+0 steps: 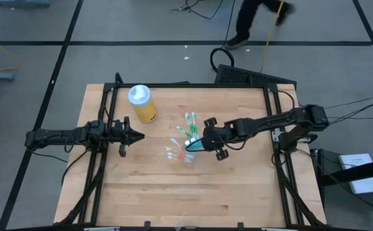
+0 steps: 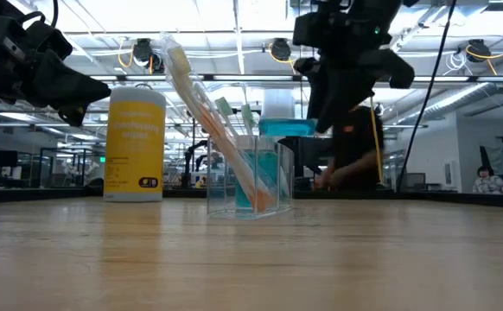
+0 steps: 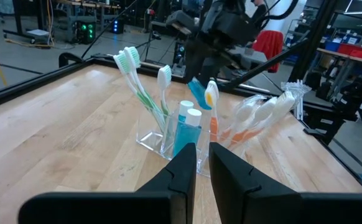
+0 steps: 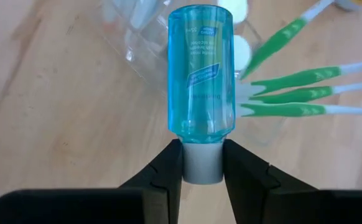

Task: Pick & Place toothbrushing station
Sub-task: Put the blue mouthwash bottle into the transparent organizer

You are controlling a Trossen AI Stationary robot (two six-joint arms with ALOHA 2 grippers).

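A small clear cup [image 1: 190, 154] stands mid-table on its base. Green toothbrushes [image 3: 134, 81] and white-and-orange ones [image 3: 255, 115] lean out of it. Two teal tubes [image 3: 186, 127] stand inside, white caps up. Just above the cup's right side, my right gripper [image 4: 203, 149] is shut on another teal tube [image 2: 284, 128]. At the table's left, my left gripper [image 1: 135, 135] hovers level and shut, pointing at the cup and touching nothing. My right gripper pinches the tube's white cap [image 4: 203, 169] between its two fingers. It comes from the table's right, slanting downward. The teal body reaches out past the fingertips, in line with them. The tube is lifted clear, over the cup's rim.
A yellow bottle with a pale blue lid [image 1: 141, 102] stands at the far left, behind my left gripper. Black frame rails [image 1: 103, 128] run along the table's left and right sides. A person [image 1: 254, 19] walks on the floor beyond the far edge.
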